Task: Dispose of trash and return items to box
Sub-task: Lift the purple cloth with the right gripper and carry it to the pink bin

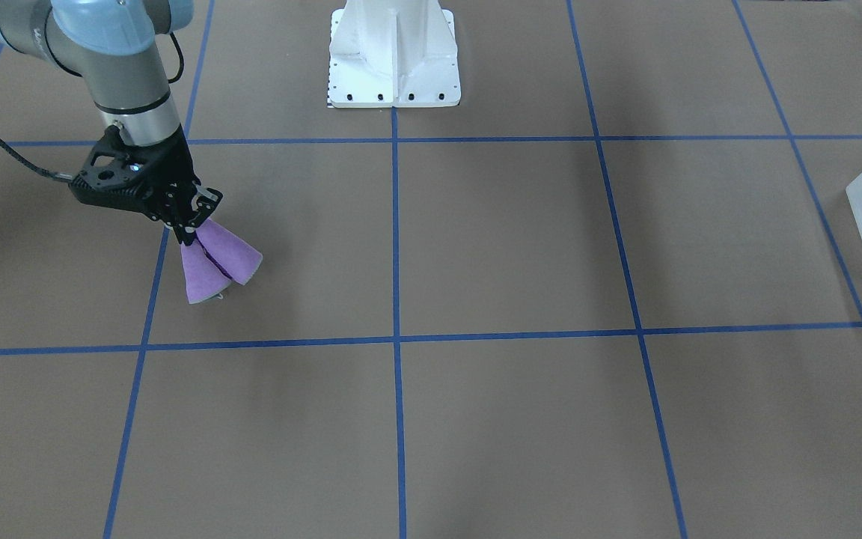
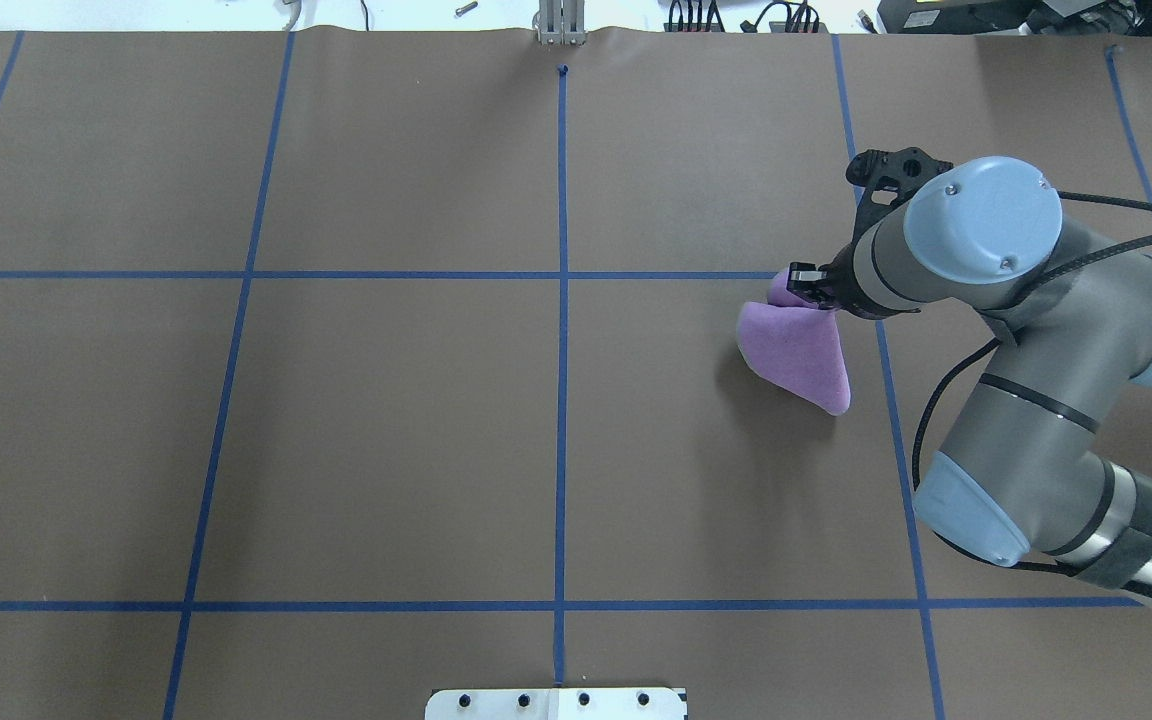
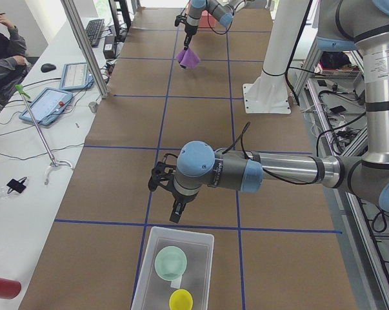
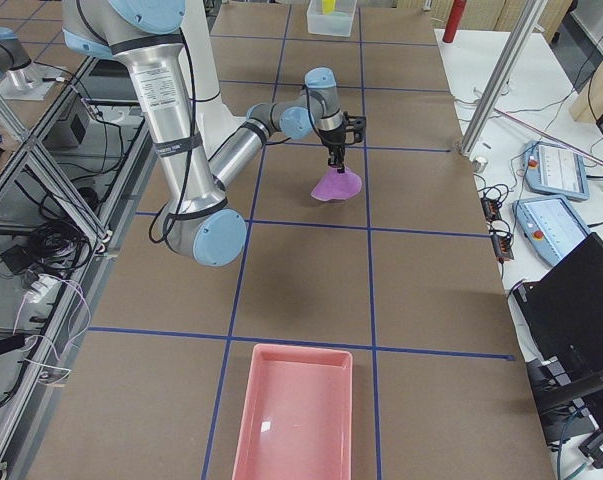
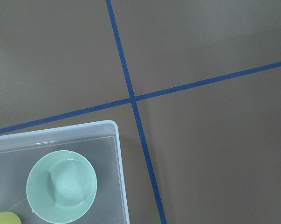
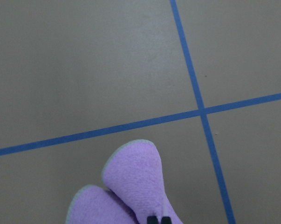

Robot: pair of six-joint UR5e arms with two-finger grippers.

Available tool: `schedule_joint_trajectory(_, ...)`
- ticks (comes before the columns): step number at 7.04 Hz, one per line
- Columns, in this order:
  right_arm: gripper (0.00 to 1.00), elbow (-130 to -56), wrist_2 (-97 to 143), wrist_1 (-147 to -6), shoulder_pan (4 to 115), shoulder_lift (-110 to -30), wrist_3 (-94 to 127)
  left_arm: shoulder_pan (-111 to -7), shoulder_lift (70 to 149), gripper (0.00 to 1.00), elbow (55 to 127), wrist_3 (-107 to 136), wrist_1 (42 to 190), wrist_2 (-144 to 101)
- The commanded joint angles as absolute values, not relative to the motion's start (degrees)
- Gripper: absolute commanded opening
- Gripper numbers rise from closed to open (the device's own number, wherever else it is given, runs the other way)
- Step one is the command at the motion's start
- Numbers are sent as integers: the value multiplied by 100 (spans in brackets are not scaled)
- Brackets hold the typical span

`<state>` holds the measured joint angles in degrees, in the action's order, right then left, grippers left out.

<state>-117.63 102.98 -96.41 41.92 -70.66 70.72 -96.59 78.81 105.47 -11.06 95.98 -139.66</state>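
Note:
My right gripper (image 1: pixel 186 235) is shut on the top of a folded purple cloth (image 1: pixel 218 266), which hangs from it with its lower edge close to the table; it also shows in the overhead view (image 2: pixel 801 350) and the right wrist view (image 6: pixel 135 182). The frosted white box (image 3: pixel 200 240) stands at the table's left end. The mint-green bowl (image 5: pixel 61 186) and the yellow cup (image 3: pixel 180 299) lie inside it. My left gripper (image 3: pixel 176 214) hovers just beside the box's near rim (image 5: pixel 117 140); I cannot tell whether it is open or shut.
The white robot pedestal (image 1: pixel 393 60) stands at the table's middle back. A pink tray (image 4: pixel 296 410) sits at the table's right end. Blue tape lines cross the brown tabletop. Operators' desks with tablets run along the far side (image 3: pixel 49 103).

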Motion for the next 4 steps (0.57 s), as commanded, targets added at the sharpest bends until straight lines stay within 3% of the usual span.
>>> schedule_joint_trajectory(1,0,-12243,10974,-10335,5014,-7240,5888,-9659,7831,98,10538,-1107,9598,-13966)
schedule_joint_trajectory(4,0,-11850,12317,-10380,7067,-8031,2632,-9650,7428,98,10529,-1064,9571,-13861)
